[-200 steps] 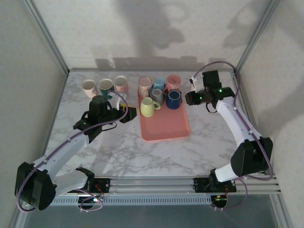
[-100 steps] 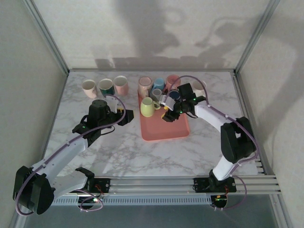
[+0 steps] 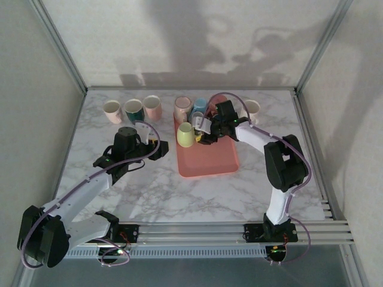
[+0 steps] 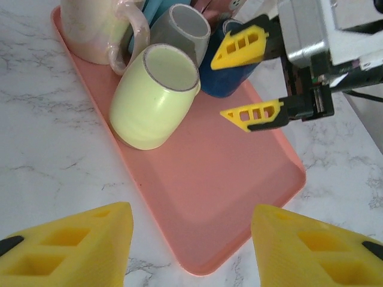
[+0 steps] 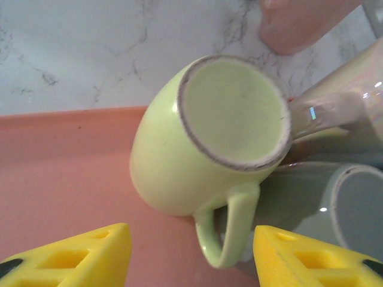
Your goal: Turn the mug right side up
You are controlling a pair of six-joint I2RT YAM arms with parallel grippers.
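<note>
Mug [image 5: 179, 161] upside down, handle [image 5: 236, 209] visible from right wrist; left gripper [image 4: 188, 239], right gripper [image 4: 216, 88] spread, empty.

Your tray [image 3: 209, 161] sits mid-desk [image 3: 179, 197], running front to back. A cluster of mugs [image 3: 197, 107] crowds its far end. Just before them, by the left rim, the upside-down mug [image 3: 186, 135] stands in the tray. Your right hand [image 3: 202, 133] is just right of it and your left hand [image 3: 158, 149] is left of the tray. A row of three mugs [image 3: 133, 109] stands far left, and a lone mug [image 3: 252, 108] stands behind the tray's right side.
</note>
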